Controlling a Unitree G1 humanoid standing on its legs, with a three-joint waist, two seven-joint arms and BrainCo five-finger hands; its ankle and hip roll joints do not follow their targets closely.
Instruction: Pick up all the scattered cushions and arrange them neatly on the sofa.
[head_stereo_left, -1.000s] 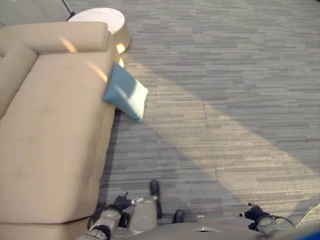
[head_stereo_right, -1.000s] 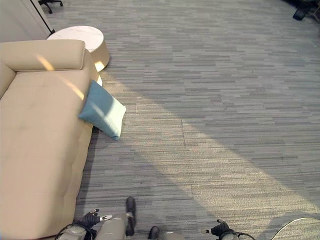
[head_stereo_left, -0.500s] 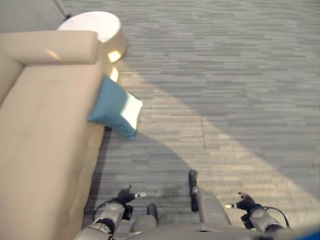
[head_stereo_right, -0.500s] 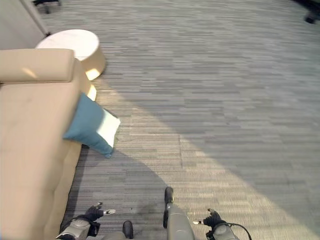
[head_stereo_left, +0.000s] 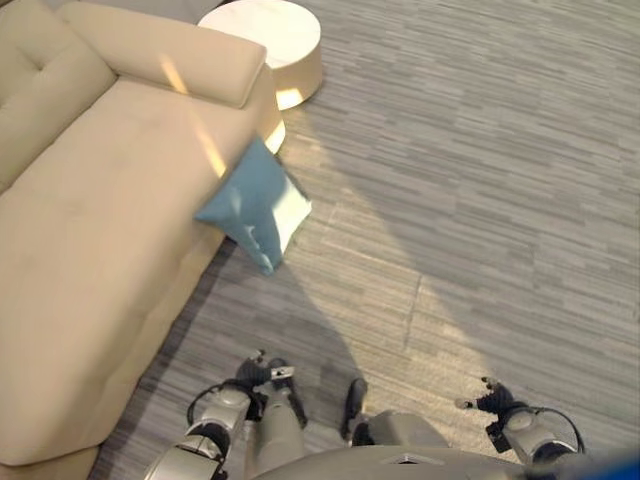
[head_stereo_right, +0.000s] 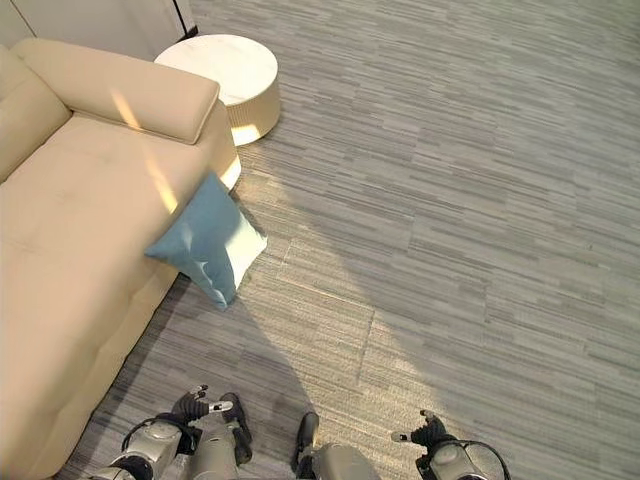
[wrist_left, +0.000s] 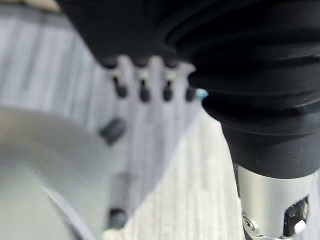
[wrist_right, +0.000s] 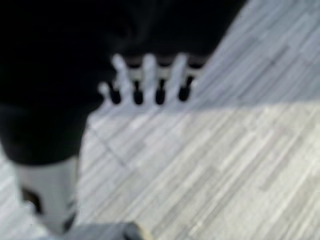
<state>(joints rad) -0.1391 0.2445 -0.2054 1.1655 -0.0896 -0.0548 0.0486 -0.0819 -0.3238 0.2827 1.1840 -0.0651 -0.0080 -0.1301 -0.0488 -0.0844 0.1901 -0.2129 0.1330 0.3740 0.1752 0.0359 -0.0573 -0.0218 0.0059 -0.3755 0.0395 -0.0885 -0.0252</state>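
A blue cushion (head_stereo_left: 255, 204) leans against the front of the beige sofa (head_stereo_left: 90, 230), its lower corner on the floor and its top edge against the seat. My left hand (head_stereo_left: 256, 373) hangs low at the bottom left, well short of the cushion, fingers (wrist_left: 142, 85) straight and holding nothing. Low at the bottom right my right hand (head_stereo_left: 493, 400) hangs over bare floor, its fingers (wrist_right: 150, 80) straight and empty too.
A round white side table (head_stereo_right: 226, 80) stands on the floor beyond the sofa's armrest (head_stereo_right: 130, 90). Grey carpet tiles (head_stereo_right: 450, 200) spread wide to the right, crossed by a band of sunlight.
The whole view has swung, so the sofa and cushion now sit at a different angle and the side table shows further right. The cushion stays leaning on the sofa. Both hands remain low and empty.
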